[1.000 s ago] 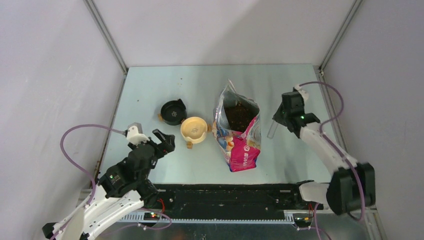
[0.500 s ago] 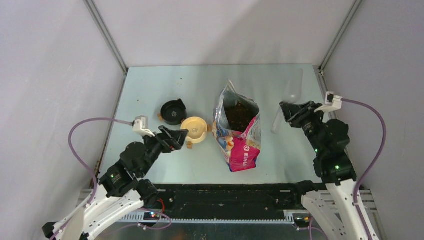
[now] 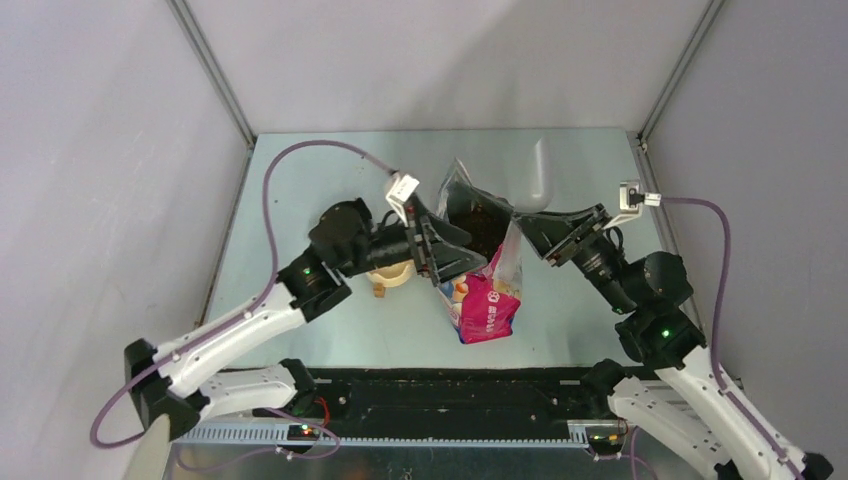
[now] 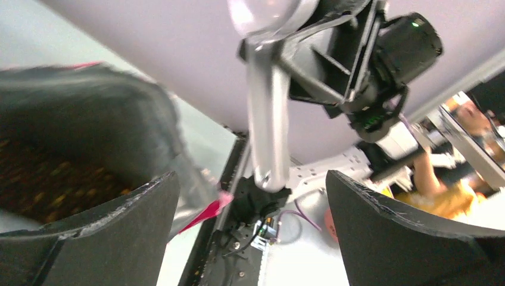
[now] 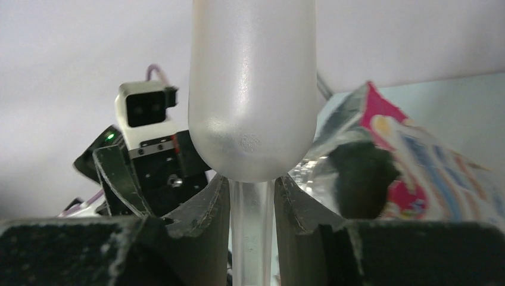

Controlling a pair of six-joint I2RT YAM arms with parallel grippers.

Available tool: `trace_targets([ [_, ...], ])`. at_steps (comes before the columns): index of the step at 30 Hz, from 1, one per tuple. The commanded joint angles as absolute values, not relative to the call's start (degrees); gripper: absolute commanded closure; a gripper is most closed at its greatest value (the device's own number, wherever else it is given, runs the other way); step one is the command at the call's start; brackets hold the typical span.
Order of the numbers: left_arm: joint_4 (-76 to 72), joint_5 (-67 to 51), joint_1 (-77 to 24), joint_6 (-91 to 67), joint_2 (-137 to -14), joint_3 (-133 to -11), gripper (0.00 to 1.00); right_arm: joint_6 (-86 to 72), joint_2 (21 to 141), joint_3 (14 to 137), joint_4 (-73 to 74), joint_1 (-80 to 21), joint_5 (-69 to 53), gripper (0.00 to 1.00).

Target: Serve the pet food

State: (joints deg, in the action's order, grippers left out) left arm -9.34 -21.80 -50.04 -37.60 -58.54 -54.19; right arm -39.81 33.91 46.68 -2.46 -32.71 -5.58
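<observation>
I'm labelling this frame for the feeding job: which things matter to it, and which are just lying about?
Part of the job: pet food, in the open bag; clear scoop, clamped in the right gripper; yellow bowl, partly hidden; left gripper, open beside the bag.

Just about: person in yellow beyond the rig, seen from the left wrist.

Setup's basically a box: pale teal table mid-frame, plain lilac-grey walls left, back and right, silver corner struts at upper left and upper right, soft even light, black strip along the bottom.
</observation>
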Motion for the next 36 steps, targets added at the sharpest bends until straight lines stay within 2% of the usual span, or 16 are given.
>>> trace_targets([
  [1, -12.7, -30.6, -53.2, -33.4, -62.7, -61.5, 0.01, -38.3, 34.5, 46.8, -15.0, -40.8, 2.1, 1.00],
  [9, -17.4, -32.6, -54.1, -34.2, -66.2, -62.4, 0.01, -38.0, 35.9, 44.5, -22.8, -47.2, 6.2, 1.00],
  [17, -18.7, -39.8, -54.4, -33.7, -68.4, -64.7, 0.03, -35.4, 37.0, 44.4, -27.3, -48.9, -1.9, 1.00],
  [21, -18.8, -43.8, -54.5, -35.4, -70.5, -66.4, 0.23, -34.9, 37.2, 44.4, -27.9, -49.0, -2.5, 1.00],
  [24, -18.8, -44.8, -54.5, -36.2, -71.4, -67.3, 0.46, -34.9, 37.2, 44.3, -27.8, -49.0, -3.0, 1.00],
  [25, -18.8, -44.8, -54.5, -36.2, -71.5, -67.3, 0.51, -34.9, 37.2, 44.3, -27.7, -49.0, -3.2, 1.00],
  [27, -18.3, -44.5, -54.5, -36.0, -71.2, -67.1, 0.69, -34.9, 37.0, 44.4, -26.9, -49.0, -3.3, 1.00],
  [28, -18.0, -44.0, -54.5, -35.8, -70.7, -67.1, 0.74, -34.7, 36.8, 44.4, -26.0, -49.0, -3.3, 1.00],
  [29, -16.7, -43.0, -54.5, -34.7, -70.4, -67.1, 0.84, -34.2, 36.6, 44.4, -25.4, -49.0, -3.3, 0.99],
  [30, -15.7, -42.2, -54.5, -33.9, -69.7, -67.1, 0.89, -34.0, 36.2, 44.4, -24.0, -49.0, -3.2, 0.97],
  [31, -13.0, -39.8, -54.5, -32.0, -69.2, -67.2, 0.98, -33.5, 35.9, 44.4, -23.2, -49.0, -3.1, 0.90],
  [32, -11.2, -38.4, -54.5, -29.2, -68.4, -67.4, 0.99, -33.1, 35.5, 44.4, -21.7, -49.0, -3.0, 0.85],
  [34, -2.4, -33.7, -54.5, -25.3, -67.3, -68.8, 1.00, -31.9, 34.8, 44.4, -19.1, -49.0, -3.2, 0.67],
  [35, 0.1, -31.0, -54.5, -24.0, -66.8, -70.0, 1.00, -30.9, 34.3, 44.3, -17.2, -49.0, -3.3, 0.61],
  [36, 5.5, -29.6, -54.5, -21.5, -66.7, -71.4, 1.00, -30.5, 34.1, 44.4, -16.2, -49.0, -3.5, 0.47],
])
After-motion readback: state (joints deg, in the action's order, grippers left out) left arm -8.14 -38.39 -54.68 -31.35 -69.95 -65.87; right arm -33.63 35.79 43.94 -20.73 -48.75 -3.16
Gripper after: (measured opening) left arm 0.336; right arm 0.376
